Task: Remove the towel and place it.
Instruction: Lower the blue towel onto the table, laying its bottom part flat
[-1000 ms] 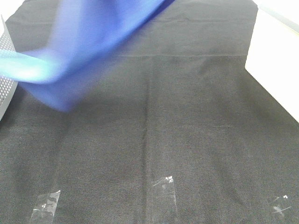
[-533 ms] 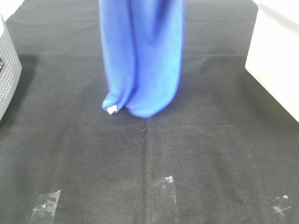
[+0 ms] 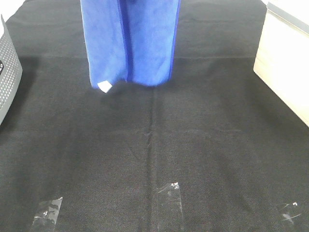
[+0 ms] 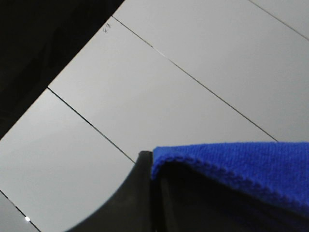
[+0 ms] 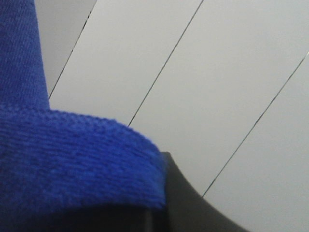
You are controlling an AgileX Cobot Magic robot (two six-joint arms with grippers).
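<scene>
The bright blue towel (image 3: 130,43) hangs in vertical folds from above the top edge of the exterior high view. Its lower hem ends just over the black table cloth (image 3: 203,135), and a small white tag (image 3: 104,87) shows at its lower left corner. Neither gripper shows in that view. In the left wrist view, my left gripper (image 4: 155,166) is shut, with the towel's stitched edge (image 4: 241,166) lying over its dark fingers. My right gripper (image 5: 157,212) is likewise shut under a thick fold of towel (image 5: 72,164). Both wrist cameras face pale panels.
A grey perforated bin (image 3: 7,72) stands at the left edge of the cloth. A pale box (image 3: 285,63) stands at the right. Pieces of clear tape (image 3: 169,193) are stuck to the cloth near the front edge.
The towel swung from a blurred sweep at the upper left to hanging straight down in the middle. Its hem has since lifted and shifted slightly left and back.
</scene>
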